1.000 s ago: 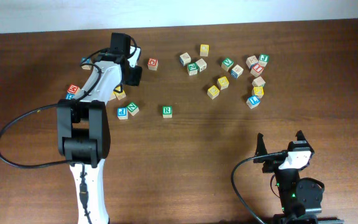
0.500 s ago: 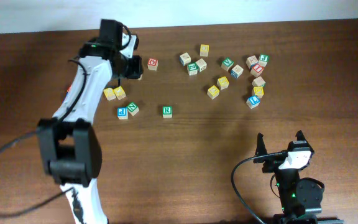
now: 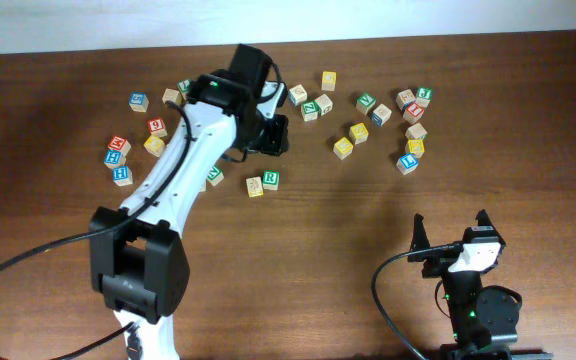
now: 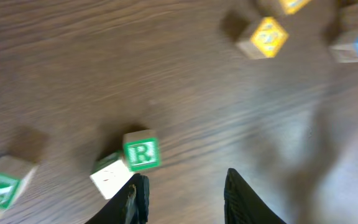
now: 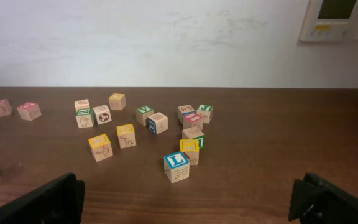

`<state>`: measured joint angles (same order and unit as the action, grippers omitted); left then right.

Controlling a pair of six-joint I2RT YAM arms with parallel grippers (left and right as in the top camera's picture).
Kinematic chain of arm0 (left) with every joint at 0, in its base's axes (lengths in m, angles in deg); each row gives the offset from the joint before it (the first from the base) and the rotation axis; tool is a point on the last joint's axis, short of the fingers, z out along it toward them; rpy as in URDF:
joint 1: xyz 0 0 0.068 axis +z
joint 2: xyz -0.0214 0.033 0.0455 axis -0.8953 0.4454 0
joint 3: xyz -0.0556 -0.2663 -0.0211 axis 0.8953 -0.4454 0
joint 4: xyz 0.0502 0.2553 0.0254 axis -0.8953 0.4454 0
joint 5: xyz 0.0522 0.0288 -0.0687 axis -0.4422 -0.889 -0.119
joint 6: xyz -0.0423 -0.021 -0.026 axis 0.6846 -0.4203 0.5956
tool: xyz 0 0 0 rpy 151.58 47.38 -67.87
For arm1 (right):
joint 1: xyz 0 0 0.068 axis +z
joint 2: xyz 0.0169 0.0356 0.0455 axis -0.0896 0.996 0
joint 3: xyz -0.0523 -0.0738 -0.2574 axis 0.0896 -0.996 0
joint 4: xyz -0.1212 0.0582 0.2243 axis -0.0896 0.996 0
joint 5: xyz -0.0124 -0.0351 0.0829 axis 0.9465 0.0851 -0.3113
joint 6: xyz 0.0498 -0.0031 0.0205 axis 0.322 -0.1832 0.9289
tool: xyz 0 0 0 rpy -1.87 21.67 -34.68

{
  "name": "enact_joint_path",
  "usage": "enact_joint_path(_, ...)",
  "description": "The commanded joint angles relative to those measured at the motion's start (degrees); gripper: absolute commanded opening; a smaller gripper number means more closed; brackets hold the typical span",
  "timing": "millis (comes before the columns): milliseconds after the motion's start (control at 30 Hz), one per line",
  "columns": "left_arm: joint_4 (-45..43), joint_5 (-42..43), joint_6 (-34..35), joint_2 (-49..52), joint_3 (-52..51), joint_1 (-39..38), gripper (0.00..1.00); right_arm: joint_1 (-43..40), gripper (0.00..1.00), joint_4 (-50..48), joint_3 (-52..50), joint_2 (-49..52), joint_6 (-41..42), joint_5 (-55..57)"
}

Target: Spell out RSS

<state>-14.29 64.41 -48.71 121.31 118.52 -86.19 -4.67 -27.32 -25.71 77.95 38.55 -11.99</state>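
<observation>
Your left tool (image 4: 185, 178) hangs released near the R cube (image 4: 142, 153). Your right tool (image 3: 451, 223), also released, sits by the table's front edge.

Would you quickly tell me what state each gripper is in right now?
Left gripper: open, holding nothing.
Right gripper: open wide, holding nothing.

Outstretched left pincer (image 4: 185, 182) stands partly parted; right pincer (image 5: 188, 200) (by its base) gapes wide.
</observation>
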Motion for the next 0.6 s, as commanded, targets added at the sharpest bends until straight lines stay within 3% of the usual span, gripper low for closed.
enact_joint_path(0, 1.5, -8.7, 2.0, -0.1, 0.0, 0.0, 0.34, 0.2, 0.98, 0.4, -0.3, -0.4, -0.4, 0.5)
enact_joint_path(100, 3.3, -8.7, 2.0, -0.1, 0.0, 0.0, 0.41, 0.2, 0.98, 0.4, -0.3, -0.4, -0.4, 0.5)
enact_joint_path(300, 11.1, -8.5, 1.9, -1.2, 0.3, 0.6, 0.42, 0.2, 0.98, 0.4, -0.3, -0.4, -0.4, 0.5)
enact_joint_path(467, 18.8, -7.0, 2.0, -2.9, 0.2, 0.5, 0.5, 0.2, 0.99, 0.4, -0.3, -0.4, -0.4, 0.5)
enact_joint_path(567, 19.2, -7.5, 4.3, -2.8, -3.0, 0.2, 0.49, 0.2, 0.98, 0.4, -0.3, -0.4, -0.4, 0.5)
